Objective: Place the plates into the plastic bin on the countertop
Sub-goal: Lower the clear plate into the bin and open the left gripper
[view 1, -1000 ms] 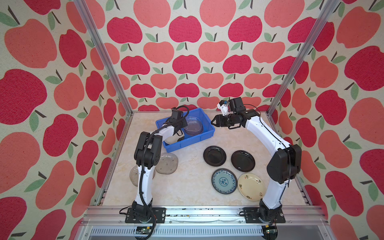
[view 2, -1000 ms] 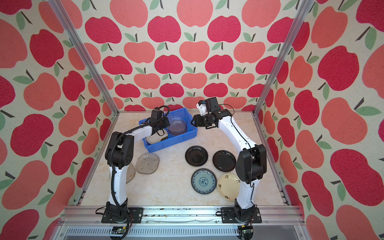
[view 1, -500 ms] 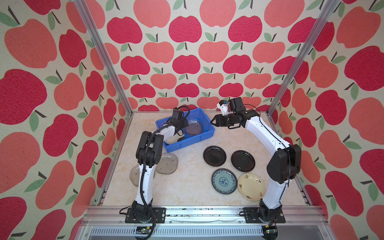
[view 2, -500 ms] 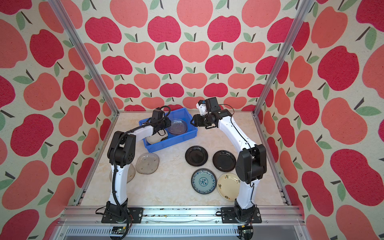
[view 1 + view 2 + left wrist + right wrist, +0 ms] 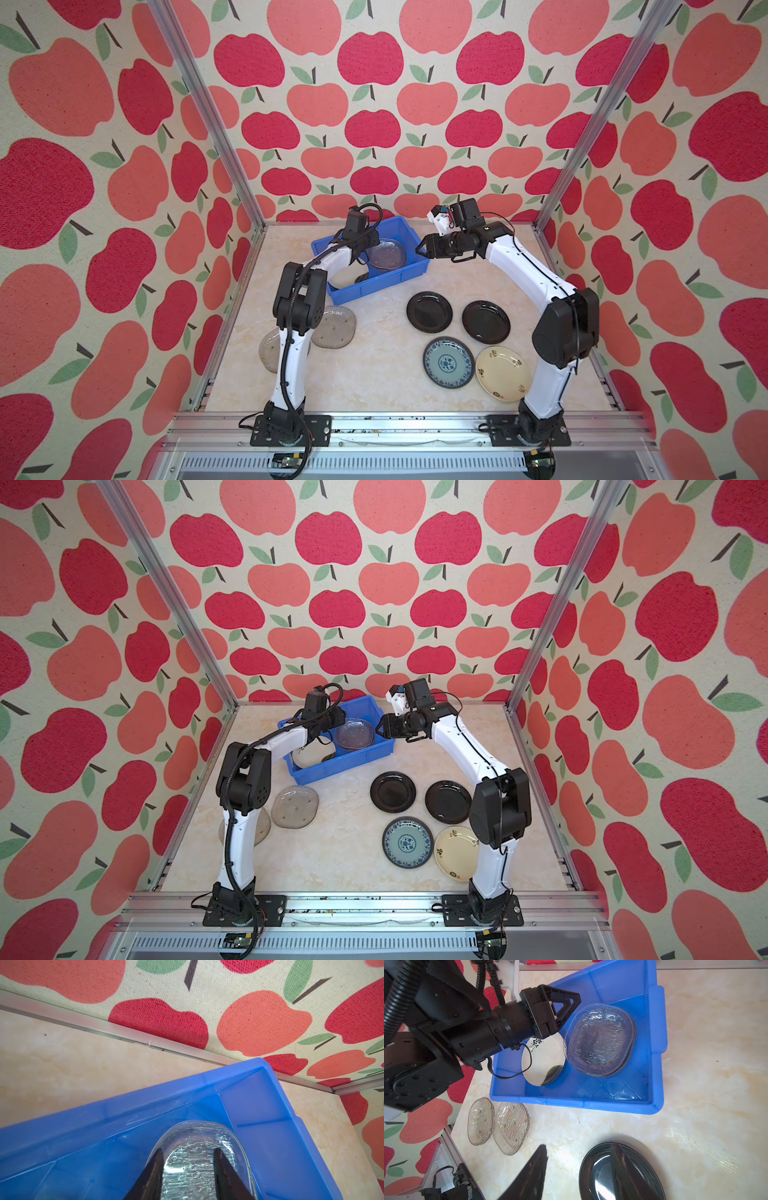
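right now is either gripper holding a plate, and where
Nothing is held: left gripper open at the glass plate lying in the bin, right gripper open and empty.

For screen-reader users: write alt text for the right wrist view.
A blue plastic bin holds stacked clear glass plates and a cream floral plate, the open left gripper above them. Two glass plates and a black plate lie outside on the countertop.

The plastic bin (image 5: 382,282) is bright blue. Inside it are clear, ripple-textured glass plates (image 5: 386,253) and a cream plate (image 5: 543,1059) with a black floral mark. In front of the bin, on the beige, tan-veined marble surface (image 5: 374,386), lie two glossy black plates (image 5: 429,312), a teal-blue patterned plate (image 5: 448,362), a cream dark-marked plate (image 5: 503,374) and smoky glass plates (image 5: 338,332). Behind the bin, the walls (image 5: 374,124) show red and coral apples with green leaves on cream.
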You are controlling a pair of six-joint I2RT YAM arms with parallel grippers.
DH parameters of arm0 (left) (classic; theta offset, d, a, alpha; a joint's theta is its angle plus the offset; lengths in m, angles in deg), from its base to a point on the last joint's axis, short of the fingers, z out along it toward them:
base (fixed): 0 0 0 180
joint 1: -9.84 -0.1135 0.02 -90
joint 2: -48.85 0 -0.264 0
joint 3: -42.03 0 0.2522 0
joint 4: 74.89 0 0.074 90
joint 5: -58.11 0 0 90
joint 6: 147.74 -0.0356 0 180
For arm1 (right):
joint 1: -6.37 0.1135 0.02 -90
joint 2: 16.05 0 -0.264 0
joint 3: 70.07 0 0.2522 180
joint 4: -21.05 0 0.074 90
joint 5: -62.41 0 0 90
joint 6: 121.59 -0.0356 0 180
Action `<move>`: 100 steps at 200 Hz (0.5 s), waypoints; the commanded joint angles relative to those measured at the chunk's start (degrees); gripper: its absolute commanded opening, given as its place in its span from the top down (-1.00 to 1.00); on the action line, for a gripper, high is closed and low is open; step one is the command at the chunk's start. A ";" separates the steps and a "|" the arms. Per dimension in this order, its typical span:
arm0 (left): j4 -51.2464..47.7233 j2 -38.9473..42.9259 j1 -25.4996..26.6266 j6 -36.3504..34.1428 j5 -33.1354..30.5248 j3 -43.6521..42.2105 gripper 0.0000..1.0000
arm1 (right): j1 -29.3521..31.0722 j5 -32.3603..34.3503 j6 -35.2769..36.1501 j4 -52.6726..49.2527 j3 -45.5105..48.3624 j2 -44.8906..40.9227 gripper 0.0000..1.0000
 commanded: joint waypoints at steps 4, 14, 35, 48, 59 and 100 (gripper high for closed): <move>-0.70 -1.91 0.59 0.20 -1.12 -1.99 0.17 | 0.58 -1.06 -0.49 0.48 0.73 -0.92 -0.05; -0.25 -1.61 0.59 0.27 -1.61 -3.13 0.17 | 0.64 -1.20 -0.56 0.61 0.87 -0.64 -0.05; 0.08 -1.25 0.59 0.44 -1.77 -5.09 0.18 | 0.89 -1.79 -0.49 0.56 0.79 0.08 -0.04; 0.85 -1.16 0.58 0.81 -1.00 -6.09 0.18 | 0.98 -2.13 -0.46 0.49 0.74 0.52 -0.04; 1.16 -1.33 0.68 1.08 -0.81 -6.43 0.19 | 1.05 -2.36 -0.45 0.38 0.55 0.91 -0.04; 2.97 -3.21 0.77 2.81 1.97 -6.02 0.20 | 1.17 -3.20 -0.33 -0.48 -0.50 2.75 -0.04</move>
